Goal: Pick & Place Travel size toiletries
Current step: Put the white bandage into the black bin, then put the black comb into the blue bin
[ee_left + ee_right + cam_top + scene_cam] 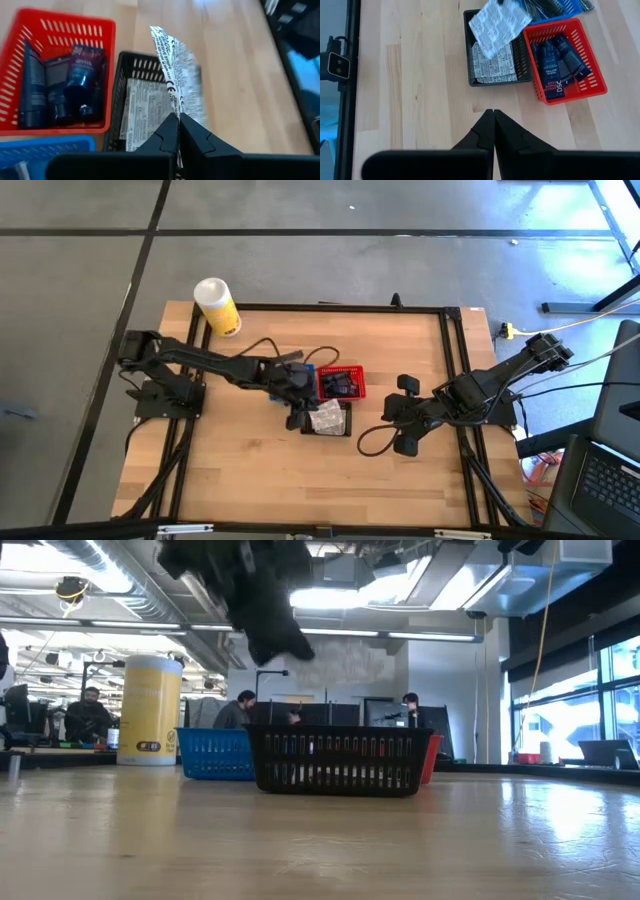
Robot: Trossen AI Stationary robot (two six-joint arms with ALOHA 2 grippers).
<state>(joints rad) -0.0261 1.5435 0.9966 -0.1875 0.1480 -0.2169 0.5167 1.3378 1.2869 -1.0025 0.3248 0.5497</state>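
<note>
The pale wooden tabletop (240, 470) carries three small mesh baskets grouped near its middle: a red basket (341, 384), a black basket (328, 420) just beside it toward the near edge, and a blue basket (215, 753) touching the red one. A white-and-yellow canister (216, 306) stands upright at the far left corner.

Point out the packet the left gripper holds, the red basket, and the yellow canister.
Printed packet (181, 75): left wrist view, middle of its printed face.
Red basket (594, 91): right wrist view, outer rim.
White-and-yellow canister (150, 705): low view, middle of its yellow side.
</note>
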